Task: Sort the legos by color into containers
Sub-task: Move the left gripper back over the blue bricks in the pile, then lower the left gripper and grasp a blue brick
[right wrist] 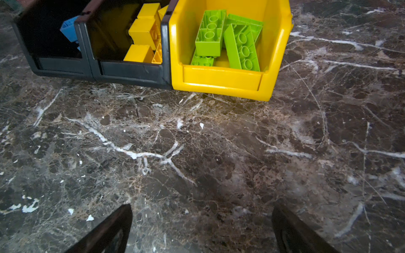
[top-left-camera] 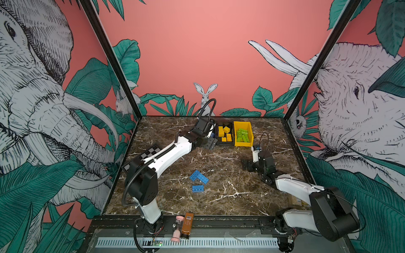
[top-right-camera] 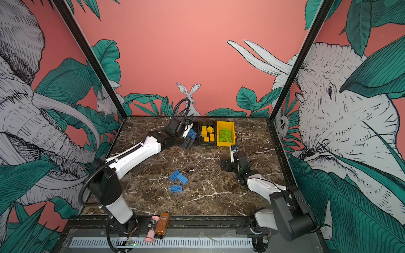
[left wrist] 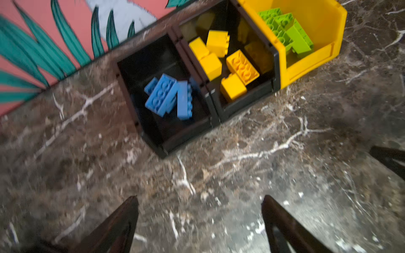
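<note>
Three containers stand side by side at the back of the marble table. A black bin [left wrist: 188, 133] holds several blue legos [left wrist: 166, 96]. The second black bin [top-left-camera: 219, 143] holds yellow legos [top-left-camera: 224, 133]. A yellow bin [top-left-camera: 237, 143] holds lime green legos [top-left-camera: 243, 134]. Three blue legos lie loose mid-table: two touching [top-left-camera: 199, 176] and one alone [top-left-camera: 198, 188]. My left gripper [left wrist: 199, 197] is open and empty, just in front of the blue legos' bin, which my arm hides in a top view. My right gripper [right wrist: 202, 206] is open and empty over bare marble in front of the yellow bin.
A black-and-white checkerboard [top-left-camera: 151, 152] lies at the table's left edge, partly under my left arm. A brown bottle [top-left-camera: 187, 225] and a pink-capped vial [top-left-camera: 177, 230] lie on the front rail. Painted walls close in the left, back and right sides.
</note>
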